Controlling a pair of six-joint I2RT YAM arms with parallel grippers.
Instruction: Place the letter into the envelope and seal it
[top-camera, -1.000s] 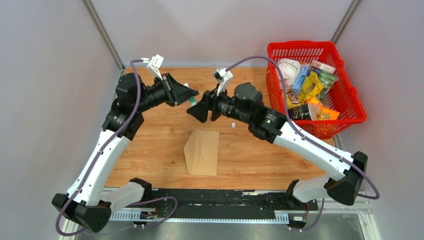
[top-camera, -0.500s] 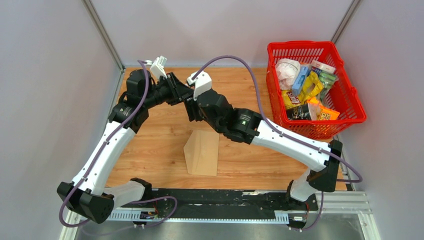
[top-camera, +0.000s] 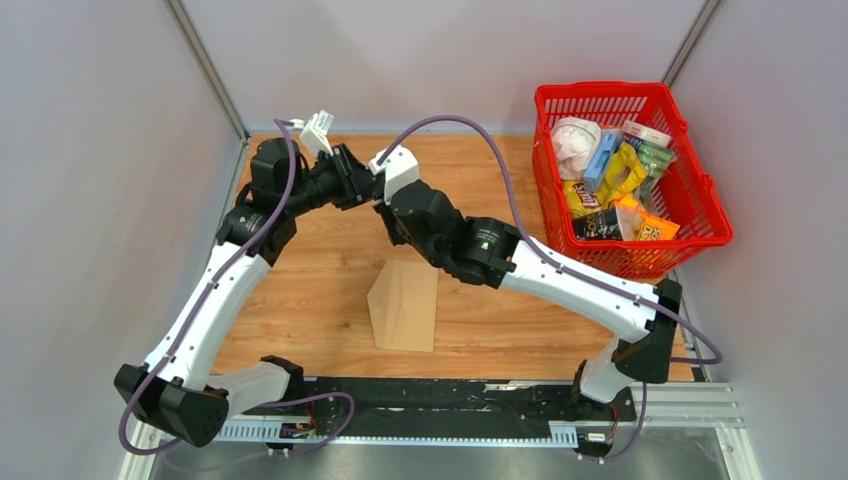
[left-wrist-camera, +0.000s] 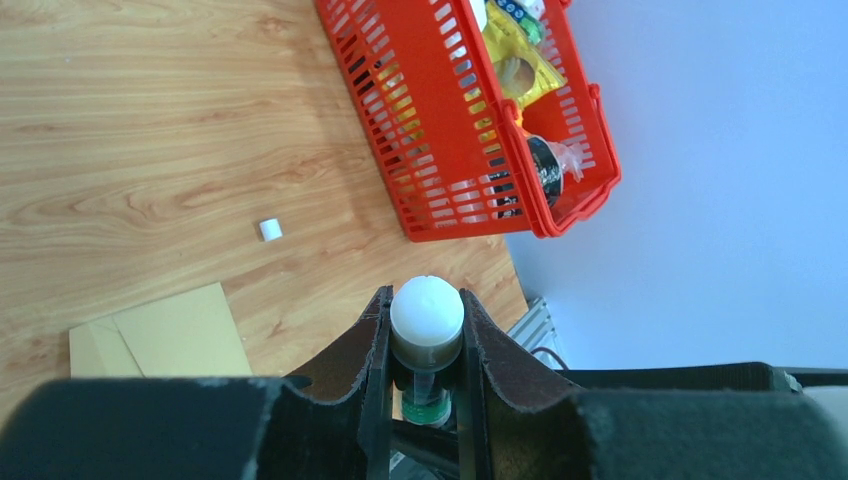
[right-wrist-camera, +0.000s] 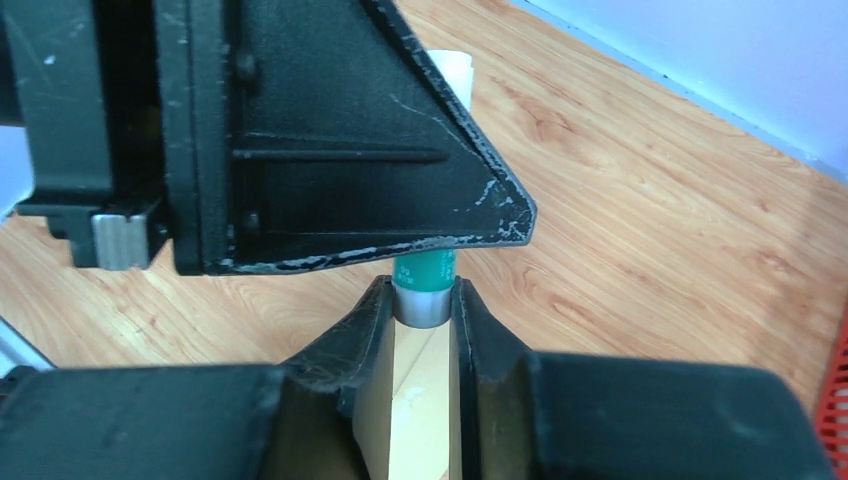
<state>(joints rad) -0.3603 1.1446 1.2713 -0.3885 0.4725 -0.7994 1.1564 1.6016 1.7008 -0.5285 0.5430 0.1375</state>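
Envelope (top-camera: 405, 305) lies flat mid-table, its long axis running away from the arm bases and its pointed flap out to the left. Just beyond its far end, both grippers clamp one glue stick (left-wrist-camera: 427, 312): the left gripper (left-wrist-camera: 424, 300) at the white end, the right gripper (right-wrist-camera: 420, 295) at the green. A small white cap (left-wrist-camera: 269, 229) sits on the wooden table (top-camera: 320, 270). A red basket (top-camera: 597, 90) of packets stands at the far right, with grey walls around.

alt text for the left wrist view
The left gripper clamps a glue stick, white end toward the camera. Beyond lies a wooden table with a tan envelope at lower left, a small white cap and a red basket.
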